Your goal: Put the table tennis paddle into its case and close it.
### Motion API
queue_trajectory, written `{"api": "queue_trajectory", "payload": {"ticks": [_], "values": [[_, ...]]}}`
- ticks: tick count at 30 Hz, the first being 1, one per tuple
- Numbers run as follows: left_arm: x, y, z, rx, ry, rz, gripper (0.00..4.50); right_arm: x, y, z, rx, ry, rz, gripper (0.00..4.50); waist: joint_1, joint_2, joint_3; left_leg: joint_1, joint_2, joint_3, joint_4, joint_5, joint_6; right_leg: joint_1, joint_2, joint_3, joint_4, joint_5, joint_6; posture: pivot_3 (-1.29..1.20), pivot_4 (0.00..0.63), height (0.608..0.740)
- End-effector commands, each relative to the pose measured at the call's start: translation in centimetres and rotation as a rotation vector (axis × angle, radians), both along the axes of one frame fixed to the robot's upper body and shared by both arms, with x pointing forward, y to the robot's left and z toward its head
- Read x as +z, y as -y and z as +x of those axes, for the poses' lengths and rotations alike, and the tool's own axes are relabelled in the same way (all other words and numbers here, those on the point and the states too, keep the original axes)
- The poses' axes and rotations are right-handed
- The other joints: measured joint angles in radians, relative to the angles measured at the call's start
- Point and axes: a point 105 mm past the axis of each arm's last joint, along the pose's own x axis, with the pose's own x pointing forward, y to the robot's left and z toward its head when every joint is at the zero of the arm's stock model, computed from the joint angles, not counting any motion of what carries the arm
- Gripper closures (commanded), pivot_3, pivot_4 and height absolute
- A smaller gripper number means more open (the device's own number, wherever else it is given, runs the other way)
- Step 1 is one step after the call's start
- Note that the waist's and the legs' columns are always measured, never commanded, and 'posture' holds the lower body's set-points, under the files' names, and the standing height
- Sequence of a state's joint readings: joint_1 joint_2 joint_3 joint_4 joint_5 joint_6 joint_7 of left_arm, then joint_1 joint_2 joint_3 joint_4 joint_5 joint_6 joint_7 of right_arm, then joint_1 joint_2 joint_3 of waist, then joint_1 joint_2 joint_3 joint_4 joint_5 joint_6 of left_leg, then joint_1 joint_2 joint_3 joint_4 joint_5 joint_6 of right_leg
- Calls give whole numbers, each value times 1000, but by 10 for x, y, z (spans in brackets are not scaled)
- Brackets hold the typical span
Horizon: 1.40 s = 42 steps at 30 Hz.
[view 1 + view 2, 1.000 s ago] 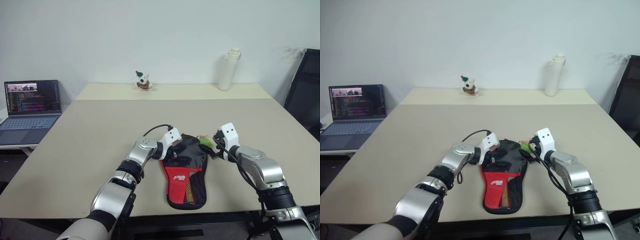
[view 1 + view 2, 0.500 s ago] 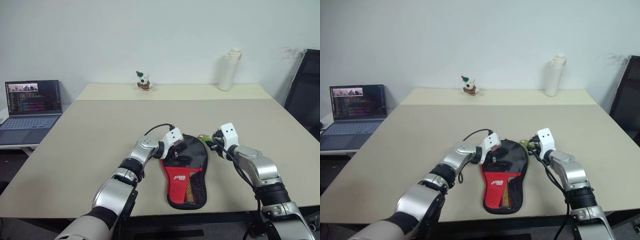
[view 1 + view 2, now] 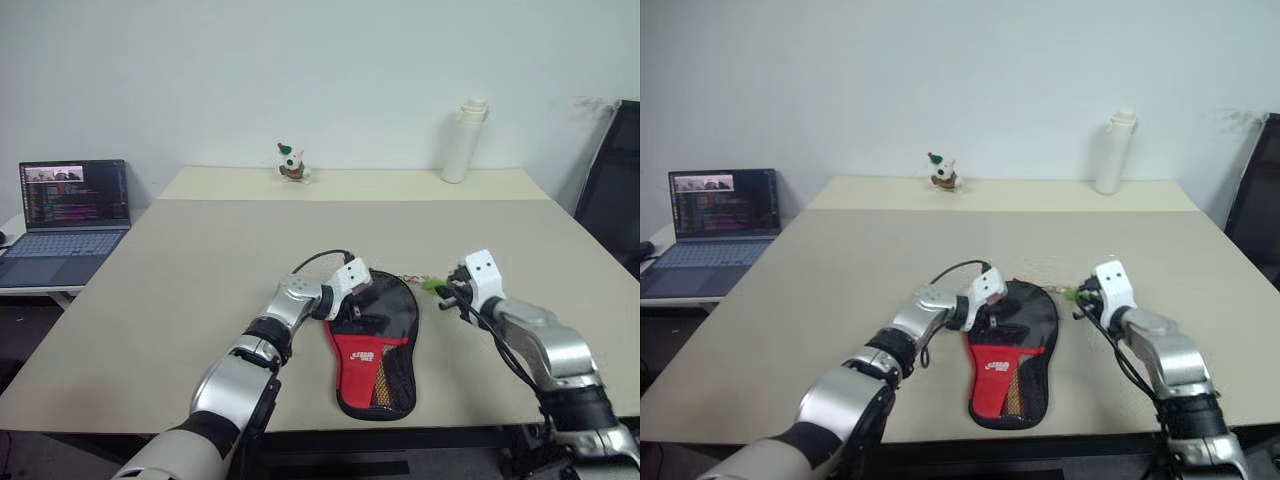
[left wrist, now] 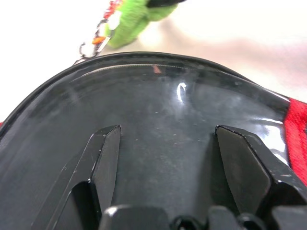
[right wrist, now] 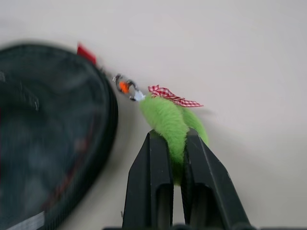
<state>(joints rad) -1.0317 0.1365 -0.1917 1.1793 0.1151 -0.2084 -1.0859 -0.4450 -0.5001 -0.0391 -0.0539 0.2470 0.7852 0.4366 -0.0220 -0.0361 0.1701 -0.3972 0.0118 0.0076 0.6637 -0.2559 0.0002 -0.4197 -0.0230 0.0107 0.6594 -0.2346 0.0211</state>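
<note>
Two pincers at the case, which lies flat on the table. Left pincer spread, fingers on its black top. Right pincer pinches the green charm just beside the case.

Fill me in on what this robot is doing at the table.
It is working on the case, which lies flat on the table. The left gripper rests open on the case's black top, holding it down. The right gripper is shut on a green fuzzy charm clipped beside the case's rim, apparently the zipper pull.
</note>
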Motion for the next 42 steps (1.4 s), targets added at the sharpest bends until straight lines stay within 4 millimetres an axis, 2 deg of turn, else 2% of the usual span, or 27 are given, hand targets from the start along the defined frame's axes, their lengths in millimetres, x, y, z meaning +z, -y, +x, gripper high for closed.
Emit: {"api": "queue_trajectory", "payload": {"ticks": [1, 7, 17, 24, 31, 37, 42], "values": [[-48, -12, -22, -55, -109, 153, 1070, 23, 9, -17, 10, 50, -19, 4483, 2, 1, -2, 0, 0, 0, 0, 0, 0, 0, 0, 0, 0, 0, 1, 0, 150, 740], [-48, -3, -23, -52, -119, 138, 1070, 18, 8, -56, 89, -26, -45, 4483, 7, 4, -5, 4, 0, -2, 0, 0, 0, 5, 0, -1, -1, -3, 5, 0, 150, 740], [-42, 7, -22, -55, -124, 121, 1070, -12, -36, -147, 360, -262, -16, 4483, 21, 5, -7, 5, 1, -6, -1, 0, 0, 12, 0, -4, -10, -3, 5, 0, 150, 740], [-44, 11, -23, -62, -127, 126, 1070, -22, -43, -182, 450, -360, -10, 4483, 21, 5, -9, 6, 0, -6, -1, 0, 0, 14, 0, -7, -13, -2, 7, 0, 150, 740], [-45, 12, -23, -61, -123, 135, 1070, -24, -57, -234, 650, -497, 55, 4483, 24, 2, -12, 5, 0, -7, -1, 0, 0, 15, -1, -11, -15, -2, 8, 0, 150, 740], [-45, 11, -22, -59, -117, 146, 1070, -17, -74, -256, 774, -541, 177, 4483, 23, 1, -18, 6, 1, -9, 0, 0, 0, 16, -1, -12, -15, -2, 8, 0, 150, 740], [-45, 9, -22, -58, -116, 150, 1070, -17, -78, -249, 757, -494, 137, 4483, 24, 0, -19, 5, 1, -9, -1, 0, 0, 16, -1, -13, -16, -2, 7, 0, 150, 740]]}}
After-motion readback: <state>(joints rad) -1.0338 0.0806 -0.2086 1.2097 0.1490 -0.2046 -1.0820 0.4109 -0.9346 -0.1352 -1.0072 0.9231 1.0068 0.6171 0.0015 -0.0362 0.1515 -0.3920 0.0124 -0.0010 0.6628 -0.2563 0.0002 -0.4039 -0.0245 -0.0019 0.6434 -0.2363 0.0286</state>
